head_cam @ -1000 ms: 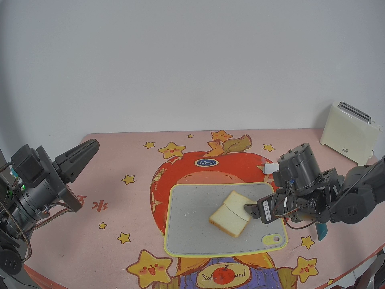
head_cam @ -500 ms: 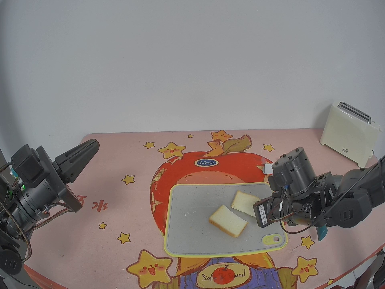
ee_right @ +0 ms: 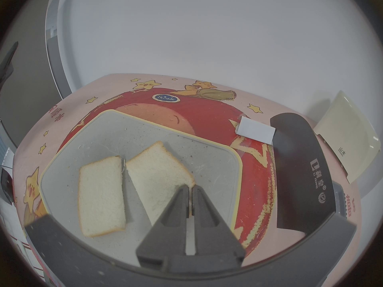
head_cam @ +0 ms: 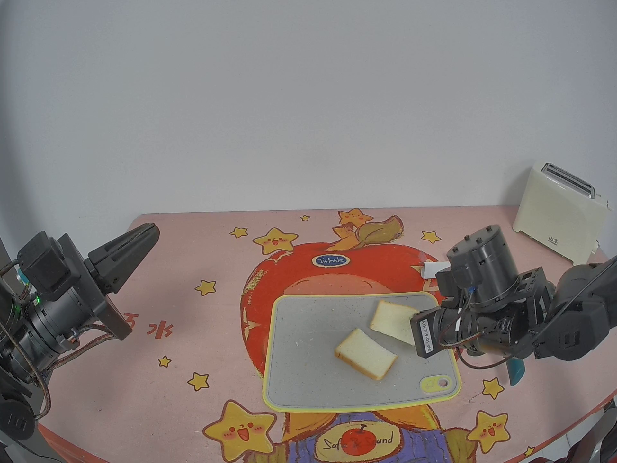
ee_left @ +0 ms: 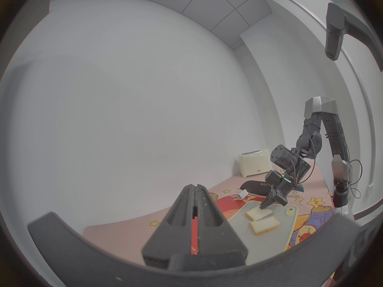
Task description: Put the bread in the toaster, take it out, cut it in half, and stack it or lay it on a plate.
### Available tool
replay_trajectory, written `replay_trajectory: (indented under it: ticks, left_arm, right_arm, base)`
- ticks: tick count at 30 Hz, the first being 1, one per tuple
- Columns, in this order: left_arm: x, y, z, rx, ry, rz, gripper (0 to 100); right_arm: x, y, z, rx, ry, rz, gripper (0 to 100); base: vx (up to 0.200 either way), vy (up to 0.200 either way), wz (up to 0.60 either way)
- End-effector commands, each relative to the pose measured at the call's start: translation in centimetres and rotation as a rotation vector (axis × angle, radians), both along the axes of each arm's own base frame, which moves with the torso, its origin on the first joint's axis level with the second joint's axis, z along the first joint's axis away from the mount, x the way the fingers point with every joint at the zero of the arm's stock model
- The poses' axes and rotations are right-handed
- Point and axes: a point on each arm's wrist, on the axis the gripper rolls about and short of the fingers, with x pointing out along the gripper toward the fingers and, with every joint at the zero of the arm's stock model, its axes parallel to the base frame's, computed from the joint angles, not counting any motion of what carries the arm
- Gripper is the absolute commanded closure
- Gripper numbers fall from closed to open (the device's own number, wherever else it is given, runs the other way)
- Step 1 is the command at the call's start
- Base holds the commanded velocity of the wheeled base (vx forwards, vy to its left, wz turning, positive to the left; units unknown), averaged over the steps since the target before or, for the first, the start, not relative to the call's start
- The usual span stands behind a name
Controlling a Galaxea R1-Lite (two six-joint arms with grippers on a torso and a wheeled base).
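Observation:
Two halves of a white bread slice are over the grey cutting board (head_cam: 308, 348) (ee_right: 99, 136). One half (head_cam: 364, 354) (ee_right: 100, 196) lies flat near the board's middle. My right gripper (head_cam: 414, 329) (ee_right: 189, 194) is shut on the right end of the other half (head_cam: 392, 318) (ee_right: 157, 174), which tilts slightly above the board's right side. The cream toaster (head_cam: 560, 213) (ee_right: 353, 136) stands at the table's far right corner. My left gripper (head_cam: 149, 231) (ee_left: 194, 196) hangs shut over the table's left edge, holding nothing.
A knife with a black blade (ee_right: 303, 172) and teal handle (head_cam: 515, 371) lies on the table right of the board, under my right arm. A small white card (head_cam: 436, 269) (ee_right: 255, 130) sits by the board's far right corner.
My right gripper has pulled the right bread half away from the other half, toward the right, then raised it a little. The left arm has kept still.

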Motion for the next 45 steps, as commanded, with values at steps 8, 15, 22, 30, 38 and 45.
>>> replay_trajectory:
  ticks: [8,15,22,30,38,45]
  left_arm:
    - [0.0,0.0,0.0,0.000,0.001,0.000,100]
    - [0.0,0.0,0.0,0.001,0.000,0.000,100]
    - [0.0,0.0,0.0,0.001,-0.001,0.000,100]
    - [0.0,0.0,0.0,-0.004,0.003,-0.001,100]
    - [-0.1,0.0,-0.3,0.002,0.011,-0.001,100]
    - [-0.1,0.0,-0.3,0.004,0.013,0.000,100]
  right_arm:
    - [-0.7,-0.7,1.8,0.043,-0.049,-0.003,100]
    - [-1.3,-1.7,3.6,0.084,-0.098,-0.016,100]
    - [-2.6,-6.3,7.9,0.161,-0.219,-0.114,100]
    - [-2.5,-10.7,8.8,0.114,-0.227,-0.233,100]
    - [-3.4,-12.4,7.8,0.098,-0.210,-0.295,100]
    - [-3.8,-13.5,7.8,0.105,-0.218,-0.345,100]
  base:
    - [0.000,0.000,0.00]
    - [0.000,0.000,0.00]
    - [0.000,0.000,0.00]
    - [0.000,0.000,0.00]
    - [0.000,0.000,0.00]
    - [0.000,0.000,0.00]
